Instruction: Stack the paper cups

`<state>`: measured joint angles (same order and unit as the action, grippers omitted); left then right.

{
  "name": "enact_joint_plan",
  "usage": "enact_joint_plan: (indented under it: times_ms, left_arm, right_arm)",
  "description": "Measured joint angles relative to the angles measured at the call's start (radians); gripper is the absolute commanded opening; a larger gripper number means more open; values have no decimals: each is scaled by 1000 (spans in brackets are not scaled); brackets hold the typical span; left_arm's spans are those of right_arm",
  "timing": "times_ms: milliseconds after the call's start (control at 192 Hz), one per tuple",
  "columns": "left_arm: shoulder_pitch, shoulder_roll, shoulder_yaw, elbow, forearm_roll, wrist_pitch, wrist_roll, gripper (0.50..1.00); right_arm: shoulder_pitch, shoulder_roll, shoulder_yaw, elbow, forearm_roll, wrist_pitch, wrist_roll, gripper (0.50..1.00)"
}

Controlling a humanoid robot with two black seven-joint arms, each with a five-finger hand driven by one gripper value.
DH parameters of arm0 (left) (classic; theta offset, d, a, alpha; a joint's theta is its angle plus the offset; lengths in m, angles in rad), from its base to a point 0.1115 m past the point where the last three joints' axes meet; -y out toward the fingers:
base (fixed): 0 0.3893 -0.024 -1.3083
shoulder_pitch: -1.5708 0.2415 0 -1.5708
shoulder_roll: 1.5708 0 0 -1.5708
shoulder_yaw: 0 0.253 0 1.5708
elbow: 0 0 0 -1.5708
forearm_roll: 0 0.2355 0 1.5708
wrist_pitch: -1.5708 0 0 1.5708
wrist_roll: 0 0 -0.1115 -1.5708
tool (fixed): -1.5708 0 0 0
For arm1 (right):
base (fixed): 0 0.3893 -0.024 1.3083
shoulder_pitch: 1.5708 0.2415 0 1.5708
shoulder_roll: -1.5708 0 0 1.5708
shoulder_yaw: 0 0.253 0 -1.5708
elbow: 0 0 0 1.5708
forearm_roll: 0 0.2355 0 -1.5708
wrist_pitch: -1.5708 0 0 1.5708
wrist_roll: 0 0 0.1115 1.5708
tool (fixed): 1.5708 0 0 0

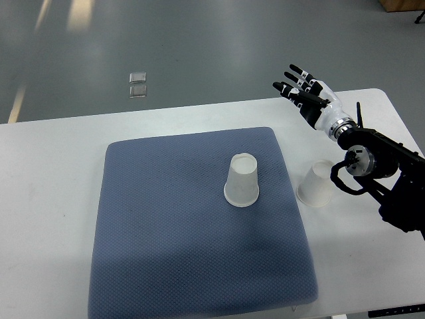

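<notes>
Paper cups unstacked; right hand raised and empty.

One paper cup (242,180) is seen inverted on the blue mat (166,232), near its right-centre. A second paper cup (317,185) is positioned on the white counter (53,173), just beside the mat's right edge and partly hidden by the arm. The two cups are well apart, so stacking is judged not yet begun. The right hand (303,89) is held above the counter's far edge, its fingers (292,72) extended and spread, with nothing grasped. No obstruction is seen between the cups. The left hand is not shown.
</notes>
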<state>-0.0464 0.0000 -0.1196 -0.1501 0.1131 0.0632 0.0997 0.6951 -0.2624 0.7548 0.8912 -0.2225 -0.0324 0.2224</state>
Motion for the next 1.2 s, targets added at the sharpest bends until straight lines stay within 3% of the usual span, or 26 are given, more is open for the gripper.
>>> enact_joint_plan:
  times_ms: [395, 852, 1200]
  left_arm:
    - [0, 0, -2, 11, -1, 0, -1, 1000]
    - [0, 0, 0, 11, 0, 1, 0, 1000]
    - [0, 0, 0, 11, 0, 1, 0, 1000]
  right_arm:
    - [1, -1, 3, 0, 0, 10, 0, 926]
    - [-3, -1, 2, -40, 0, 154, -1, 926]
    - [-9, 6, 6, -44, 2, 155, 2, 924]
